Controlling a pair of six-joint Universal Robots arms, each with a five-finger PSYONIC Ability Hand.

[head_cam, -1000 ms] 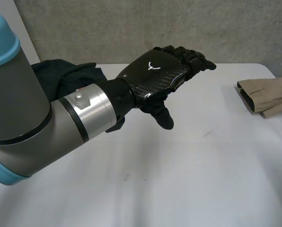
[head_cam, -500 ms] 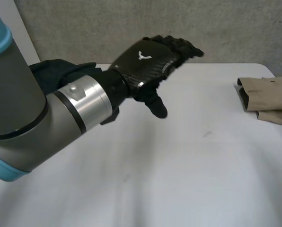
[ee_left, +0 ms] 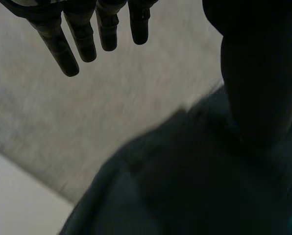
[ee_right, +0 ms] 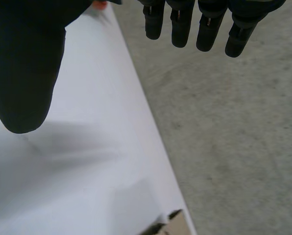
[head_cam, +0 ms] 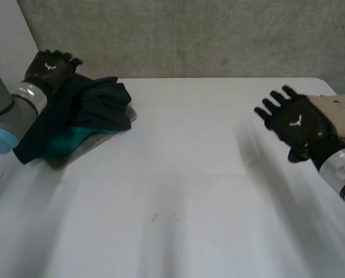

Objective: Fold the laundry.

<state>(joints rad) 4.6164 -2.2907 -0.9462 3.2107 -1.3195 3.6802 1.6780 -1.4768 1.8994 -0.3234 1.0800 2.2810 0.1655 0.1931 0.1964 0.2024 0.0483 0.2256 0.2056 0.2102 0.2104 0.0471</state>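
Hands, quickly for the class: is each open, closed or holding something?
Black left hand: open, fingers straight, holding nothing.
Black right hand: open, fingers spread, holding nothing.

Both the left hand (head_cam: pixel 50 68) and the right hand (head_cam: pixel 294 123) were black, each with a small white emblem. Beside the left hand, a dark navy garment (head_cam: pixel 94 104) lay over a teal garment (head_cam: pixel 74 139); by the right hand, a plain tan cloth (head_cam: pixel 341 110). The table (head_cam: pixel 190 191) was white, the wall (head_cam: pixel 207 35) speckled grey.

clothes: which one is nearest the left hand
The dark heap with teal showing, beside the left hand; the tan garment lies by the right hand.
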